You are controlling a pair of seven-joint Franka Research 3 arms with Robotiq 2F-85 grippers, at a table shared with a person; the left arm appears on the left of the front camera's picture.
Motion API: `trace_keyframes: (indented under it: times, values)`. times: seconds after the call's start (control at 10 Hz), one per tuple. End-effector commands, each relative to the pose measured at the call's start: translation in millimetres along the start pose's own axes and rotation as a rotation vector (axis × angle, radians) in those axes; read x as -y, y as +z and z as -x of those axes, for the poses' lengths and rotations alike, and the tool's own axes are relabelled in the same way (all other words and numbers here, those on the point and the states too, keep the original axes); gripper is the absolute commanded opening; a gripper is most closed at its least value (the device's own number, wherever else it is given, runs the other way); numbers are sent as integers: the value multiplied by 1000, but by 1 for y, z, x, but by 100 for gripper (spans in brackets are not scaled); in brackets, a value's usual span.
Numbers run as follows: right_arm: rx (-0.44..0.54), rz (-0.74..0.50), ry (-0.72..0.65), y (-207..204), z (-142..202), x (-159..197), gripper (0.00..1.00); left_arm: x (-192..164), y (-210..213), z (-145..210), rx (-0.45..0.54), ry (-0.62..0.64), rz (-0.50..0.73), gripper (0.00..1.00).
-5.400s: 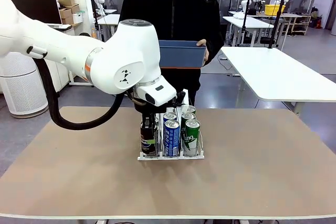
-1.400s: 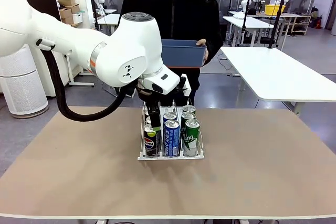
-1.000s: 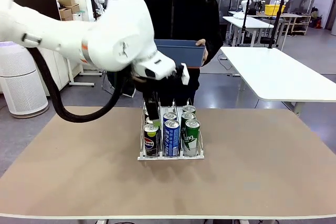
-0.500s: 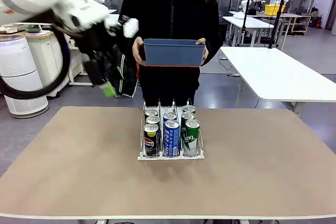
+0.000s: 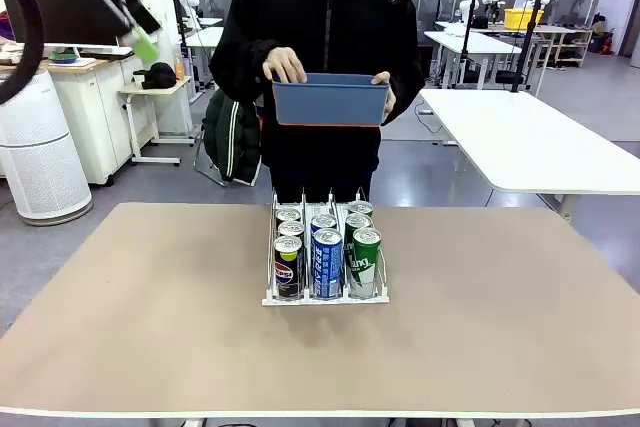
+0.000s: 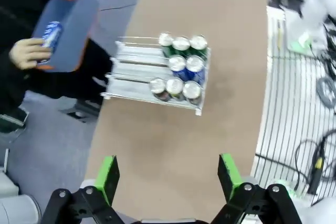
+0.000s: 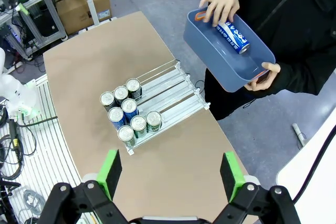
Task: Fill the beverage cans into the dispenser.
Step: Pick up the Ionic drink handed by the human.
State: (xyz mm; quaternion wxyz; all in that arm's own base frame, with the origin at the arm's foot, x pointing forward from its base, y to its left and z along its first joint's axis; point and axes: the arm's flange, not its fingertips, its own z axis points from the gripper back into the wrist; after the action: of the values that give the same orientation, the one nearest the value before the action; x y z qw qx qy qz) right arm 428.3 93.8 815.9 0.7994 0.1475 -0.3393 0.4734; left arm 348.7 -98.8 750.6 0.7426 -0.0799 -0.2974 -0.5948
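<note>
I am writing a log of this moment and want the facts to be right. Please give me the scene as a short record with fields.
dispenser: in the middle of the table, three lanes
beverage cans: eight in the dispenser; left lane three, middle lane two, right lane three
tub: blue, held by the person in both hands
blue can: lies in the tub
left gripper: open, empty, high above the table
right gripper: open, empty, high above the table

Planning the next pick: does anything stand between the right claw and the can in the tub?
Nothing visible does. The can lies uncovered in the tub, open air between it and the right claw. A person's hand rests on the rim close to the can's end.
</note>
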Motion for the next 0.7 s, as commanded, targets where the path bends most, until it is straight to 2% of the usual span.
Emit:
trace_keyframes:
  times: [0.0,0.1,0.2,0.3,0.6]
  values:
    - [7,-4,-9,0,0,0,100,-4,8,-6,1,135,-92,100]
    - [7,-4,-9,0,0,0,100,-7,15,-9,14,112,-77,100]
    - [7,-4,-9,0,0,0,100,-8,0,-12,-14,42,-10,100]
    - [7,-4,-9,0,0,0,100,-7,22,-6,25,110,-70,100]
    - [7,-4,-9,0,0,0,100,-8,18,-9,21,104,-60,100]
